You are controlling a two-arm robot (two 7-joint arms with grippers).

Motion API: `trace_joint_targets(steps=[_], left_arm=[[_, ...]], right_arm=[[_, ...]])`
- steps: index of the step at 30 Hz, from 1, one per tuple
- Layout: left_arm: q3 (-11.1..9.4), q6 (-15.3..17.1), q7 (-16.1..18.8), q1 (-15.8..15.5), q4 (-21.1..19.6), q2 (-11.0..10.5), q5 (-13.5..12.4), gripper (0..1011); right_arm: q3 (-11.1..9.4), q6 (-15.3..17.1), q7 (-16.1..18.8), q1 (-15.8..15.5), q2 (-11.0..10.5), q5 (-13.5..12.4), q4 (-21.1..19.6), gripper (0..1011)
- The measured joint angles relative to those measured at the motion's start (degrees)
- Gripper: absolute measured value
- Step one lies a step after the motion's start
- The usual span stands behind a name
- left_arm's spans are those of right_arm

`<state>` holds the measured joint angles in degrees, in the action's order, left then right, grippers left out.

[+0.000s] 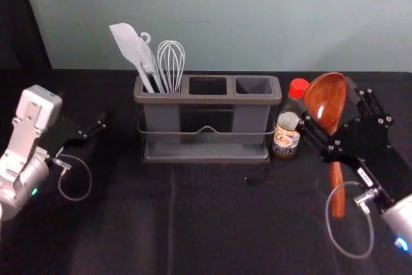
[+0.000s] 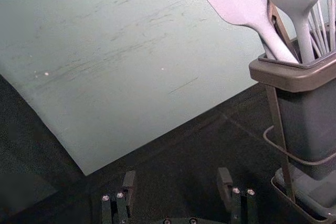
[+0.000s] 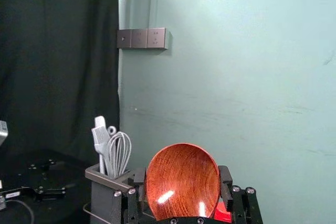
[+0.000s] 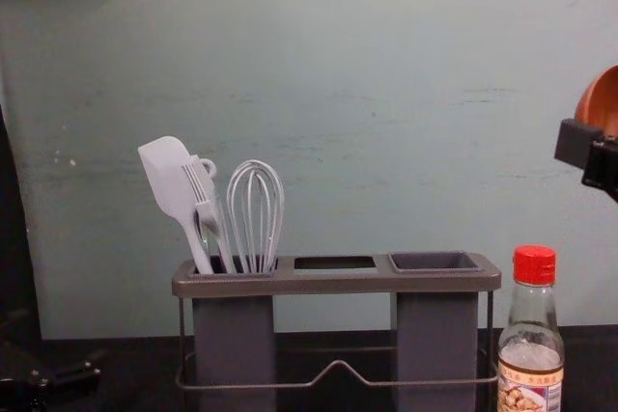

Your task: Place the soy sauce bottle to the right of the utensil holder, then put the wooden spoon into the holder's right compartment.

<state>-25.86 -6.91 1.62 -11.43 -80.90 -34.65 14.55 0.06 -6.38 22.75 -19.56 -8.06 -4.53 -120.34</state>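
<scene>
1. Right arm (image 1: 398, 218): extended in from the robot's right, slanted forward and inward, with the right gripper (image 1: 330, 111) raised above holder height.
2. Grip: the wooden spoon (image 1: 326, 100) is pinched between the right gripper's fingers, which are set on either side of it about the bowl.
3. Spoon: reddish-brown, glossy, streaked with grain; rounded bowl uppermost, long handle directed down below the gripper.
4. Soy sauce bottle (image 4: 530, 340): red cap, clear neck, printed label; stood upright, lower than the right gripper and to its left, just beside the holder's right end.
5. Utensil holder (image 1: 205, 99): grey, brown-rimmed; placed farther left of the right gripper and below it, with spatula (image 4: 172, 180), brush (image 4: 206, 202) and whisk (image 4: 255, 214) kept in the left compartment.
6. Left gripper (image 1: 96, 127): parked left of the holder, fingers spread.
</scene>
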Motion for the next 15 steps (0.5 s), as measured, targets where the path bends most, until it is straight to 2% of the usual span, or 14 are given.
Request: trace_joint_targets(steps=[4,15], left_arm=[[0.00,0.00,0.00,0.00,0.00,0.00,0.00,1000],[0.00,0.00,0.00,0.00,0.00,0.00,0.00,1000]], right_arm=[[0.62,-0.03,-0.97,-0.36,-0.27,1.02,-0.18,837],[0.54,0.10,-0.89,-0.23,-0.21,0.90,-0.12,837]])
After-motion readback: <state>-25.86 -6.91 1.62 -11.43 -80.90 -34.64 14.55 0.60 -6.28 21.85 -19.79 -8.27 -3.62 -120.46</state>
